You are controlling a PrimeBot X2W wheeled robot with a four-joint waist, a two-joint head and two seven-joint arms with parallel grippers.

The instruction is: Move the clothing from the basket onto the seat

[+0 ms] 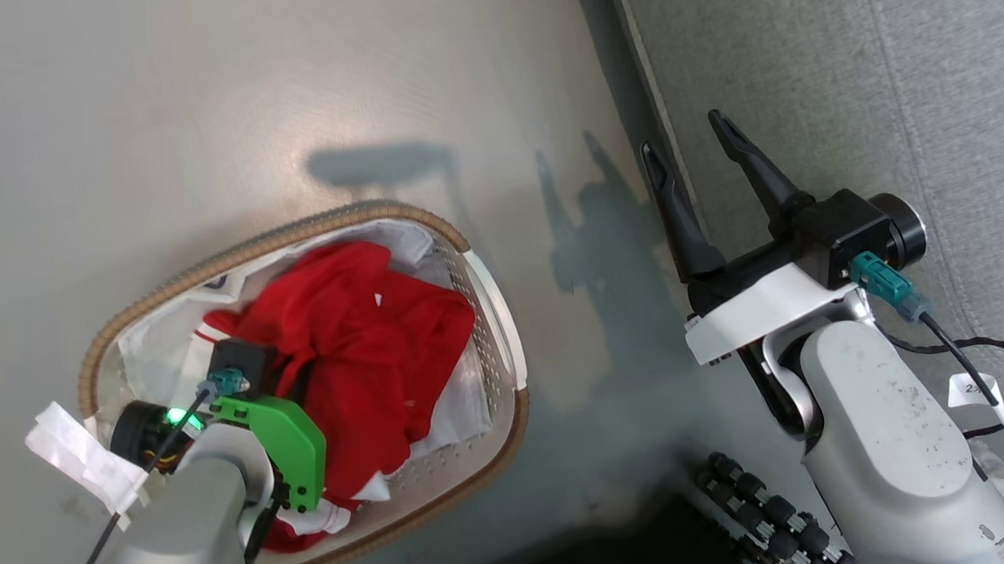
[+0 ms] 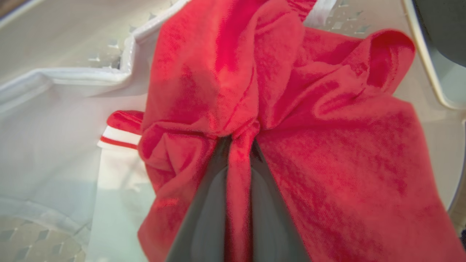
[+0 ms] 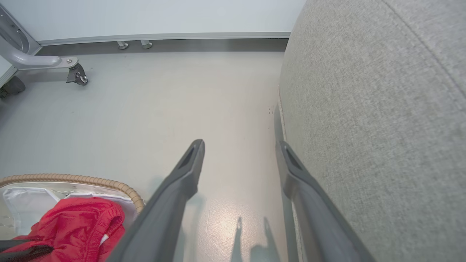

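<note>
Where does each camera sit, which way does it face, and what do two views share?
Head view: on the robot's head, looking down at the floor, the basket of red clothing and the seat; left arm and right arm show.
Left wrist view: on the left wrist, looking into the basket; left hand shut on the clothing.
Right wrist view: on the right wrist, looking across the floor towards a wall; open right hand shows.
Shared: head and right wrist views both show basket, clothing and seat.

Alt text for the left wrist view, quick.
Left gripper pinching a fold of the red clothing between its two dark fingers, inside the white perforated basket. A white sheet lies beneath, and a red-and-white striped cuff shows at left.
</note>
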